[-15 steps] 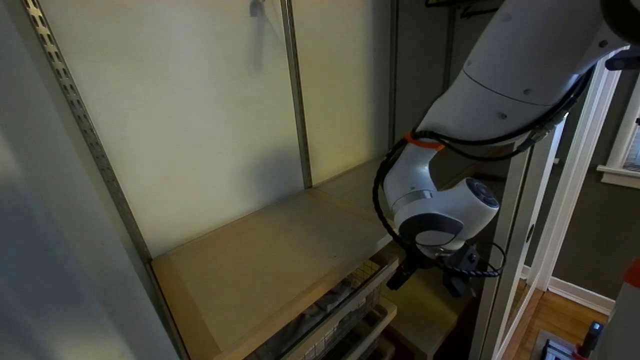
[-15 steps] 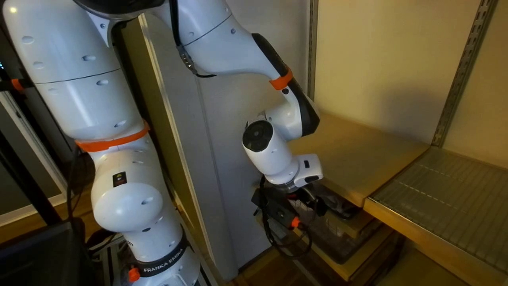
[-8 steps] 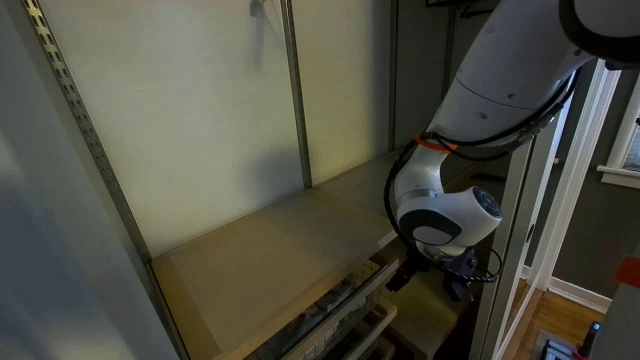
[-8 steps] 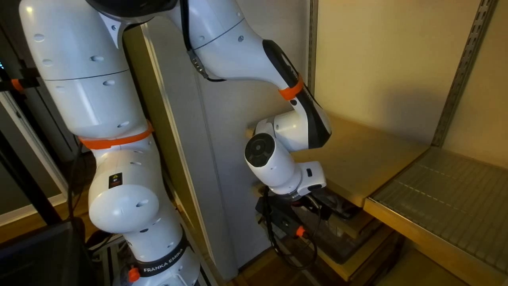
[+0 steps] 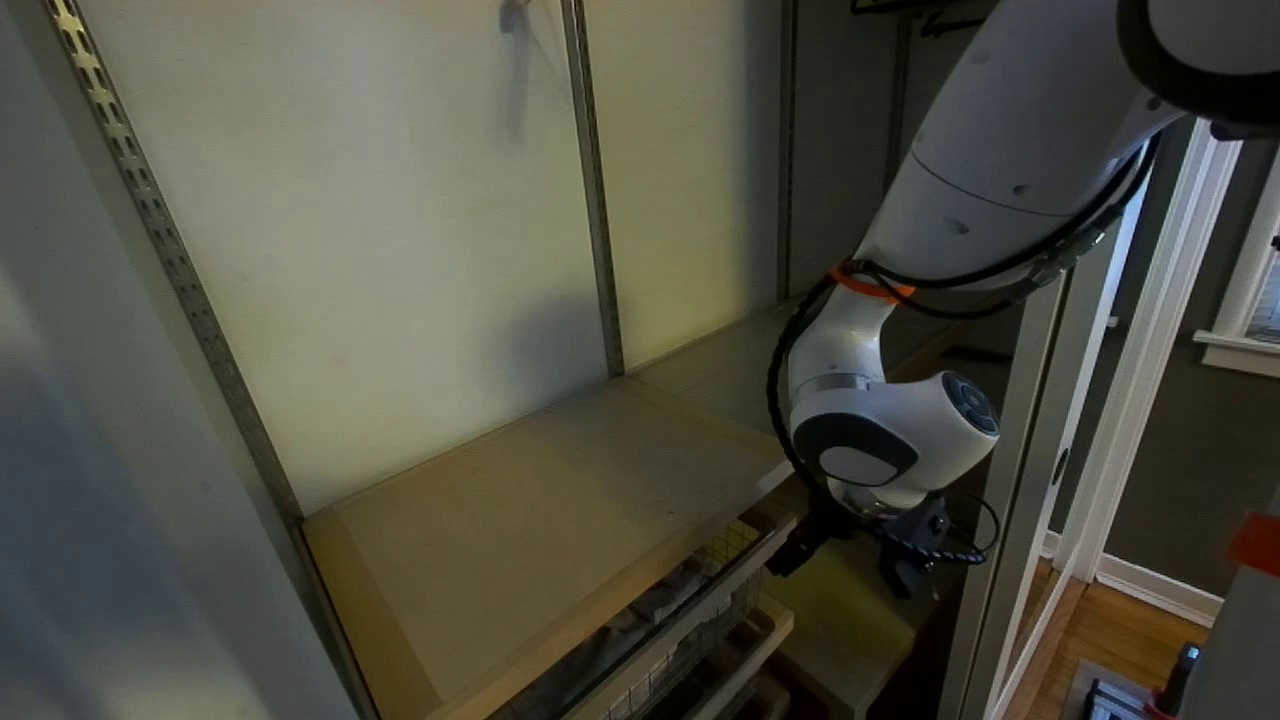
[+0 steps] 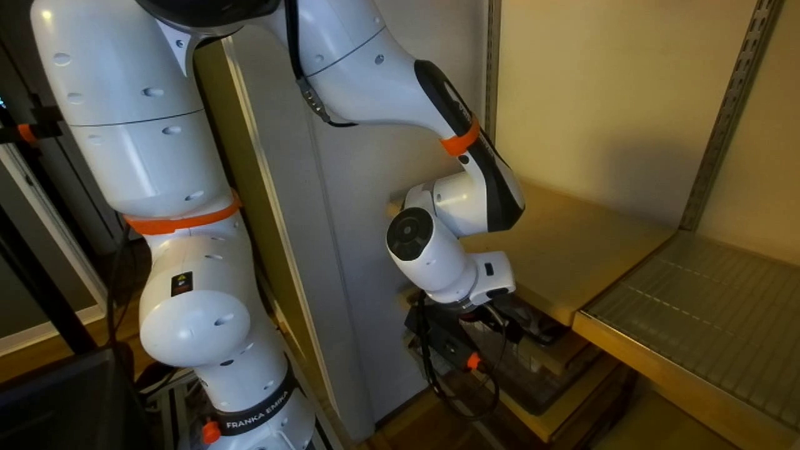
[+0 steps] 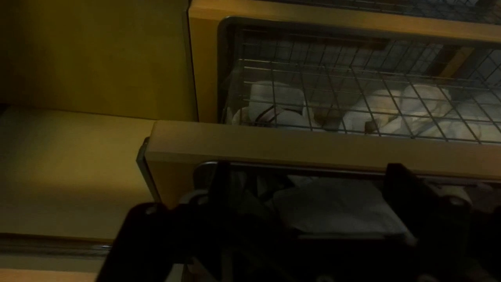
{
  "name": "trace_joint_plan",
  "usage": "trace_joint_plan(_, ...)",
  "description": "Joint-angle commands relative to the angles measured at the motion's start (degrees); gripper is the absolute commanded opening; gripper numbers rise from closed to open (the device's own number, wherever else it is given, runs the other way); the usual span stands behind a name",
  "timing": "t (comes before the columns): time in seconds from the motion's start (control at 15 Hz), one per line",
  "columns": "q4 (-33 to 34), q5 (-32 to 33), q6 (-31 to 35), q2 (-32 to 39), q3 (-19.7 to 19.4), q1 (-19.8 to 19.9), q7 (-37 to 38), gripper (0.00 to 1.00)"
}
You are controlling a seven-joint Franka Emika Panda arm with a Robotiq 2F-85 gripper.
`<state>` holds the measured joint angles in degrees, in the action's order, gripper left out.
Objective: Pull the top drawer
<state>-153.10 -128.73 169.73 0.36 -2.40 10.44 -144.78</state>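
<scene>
Slotted metal rail (image 5: pixel 167 230) at left in an exterior view, then worktop (image 5: pixel 540 500). Top drawer (image 5: pixel 690 617) just below the worktop's front edge, partly out, grey cloth (image 5: pixel 655 601) inside; another drawer (image 5: pixel 752 665) under it. Hand (image 5: pixel 848 563) at the top drawer's right end, 2 fingers (image 7: pixel 403 188) spread wide in wrist view. Can't tell if it's touching the drawer. White arm (image 5: pixel 1000 190) above, from upper right.

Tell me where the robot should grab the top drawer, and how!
Probably by its pale front strip, from above, straddling it front and back with the open end effector. The strip is long and narrow, and a gap shows between it and the shelf, so there may be room behind.
</scene>
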Motion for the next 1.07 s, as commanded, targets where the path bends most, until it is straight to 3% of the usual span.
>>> trace_joint_plan(0.0, 1.3, -6.2, -1.6, 1.5, -0.6, 0.5, -4.3, 1.00)
trace_joint_plan(0.53, 1.4, -13.6, -11.1, 5.9, -2.3, 0.8, -9.9, 1.00)
trace_joint_plan(0.6, 1.2, -12.3, -12.5, 6.7, -4.5, -1.5, -8.5, 1.00)
trace_joint_plan(1.0, 0.4, -13.9, -29.1, 9.9, -8.3, -2.2, -11.7, 1.00)
